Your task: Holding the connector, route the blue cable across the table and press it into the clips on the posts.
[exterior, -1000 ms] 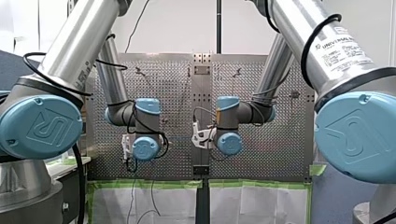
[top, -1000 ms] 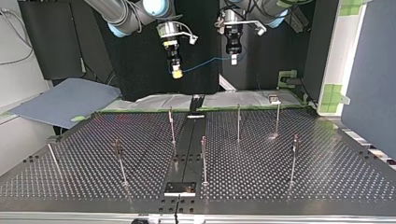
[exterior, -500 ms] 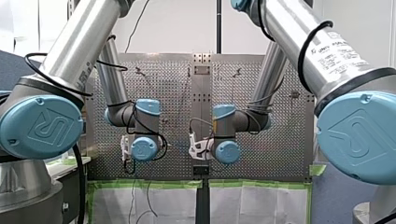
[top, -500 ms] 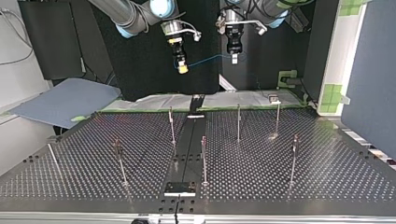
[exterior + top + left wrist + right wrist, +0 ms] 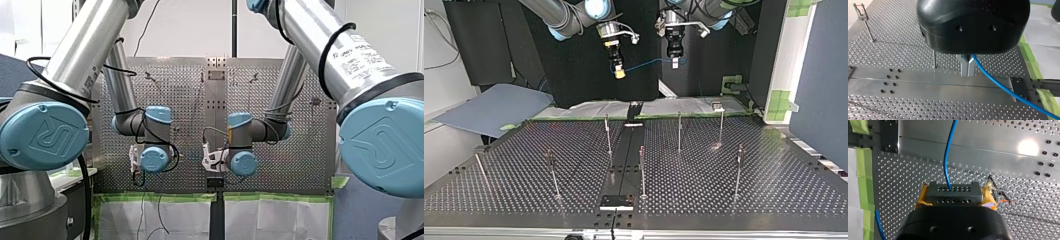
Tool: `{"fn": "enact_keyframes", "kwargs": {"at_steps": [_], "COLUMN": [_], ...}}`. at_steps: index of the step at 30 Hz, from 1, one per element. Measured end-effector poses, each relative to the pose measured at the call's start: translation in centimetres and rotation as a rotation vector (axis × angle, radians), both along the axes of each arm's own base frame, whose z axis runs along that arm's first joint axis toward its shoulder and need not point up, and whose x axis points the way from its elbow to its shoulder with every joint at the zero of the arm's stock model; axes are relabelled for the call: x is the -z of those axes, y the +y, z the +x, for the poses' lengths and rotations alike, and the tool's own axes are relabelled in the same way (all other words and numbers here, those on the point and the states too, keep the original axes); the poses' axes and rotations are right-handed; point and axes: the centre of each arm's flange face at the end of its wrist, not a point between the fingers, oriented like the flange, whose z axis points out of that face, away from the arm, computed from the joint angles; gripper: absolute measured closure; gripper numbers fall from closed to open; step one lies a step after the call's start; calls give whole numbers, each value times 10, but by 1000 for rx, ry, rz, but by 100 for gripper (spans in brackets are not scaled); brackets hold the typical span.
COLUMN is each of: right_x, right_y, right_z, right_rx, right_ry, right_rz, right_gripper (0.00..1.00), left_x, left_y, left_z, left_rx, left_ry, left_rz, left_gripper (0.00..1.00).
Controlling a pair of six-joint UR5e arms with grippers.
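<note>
Looking in the top view, you see my right gripper (image 5: 620, 74) and my left gripper (image 5: 675, 62) hanging above the perforated metal table (image 5: 774, 190), a thin blue cable (image 5: 644, 64) slung between them. In the left wrist view, the metal fingers (image 5: 964, 67) are pinched together on that cable, which trails away beside them. In the right wrist view, yellow pads (image 5: 923, 198) clamp a grey perforated connector block (image 5: 953, 192), the cable leaving ahead.

Perforated metal table (image 5: 774, 190), thin upright posts (image 5: 679, 132) standing across it, smooth central strip (image 5: 624, 165), green tape (image 5: 1030, 56) along one edge
</note>
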Motion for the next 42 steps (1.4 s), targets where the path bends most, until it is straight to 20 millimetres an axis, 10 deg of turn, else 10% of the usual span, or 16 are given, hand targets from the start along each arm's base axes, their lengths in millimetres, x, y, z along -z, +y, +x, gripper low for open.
{"fn": "enact_keyframes", "kwargs": {"at_steps": [22, 42], "right_x": [-1, -125], "right_y": [-2, -31], "right_z": [0, 44], "right_rx": [0, -72], "right_ry": [-2, -161], "right_rz": [2, -53], "right_gripper": [100, 100], "left_x": [-3, -71], "left_y": [2, 12], "left_z": [-2, 26], "left_rx": [-6, -109], "left_ry": [4, -50], "left_rz": [10, -34], "left_gripper": [100, 100]}}
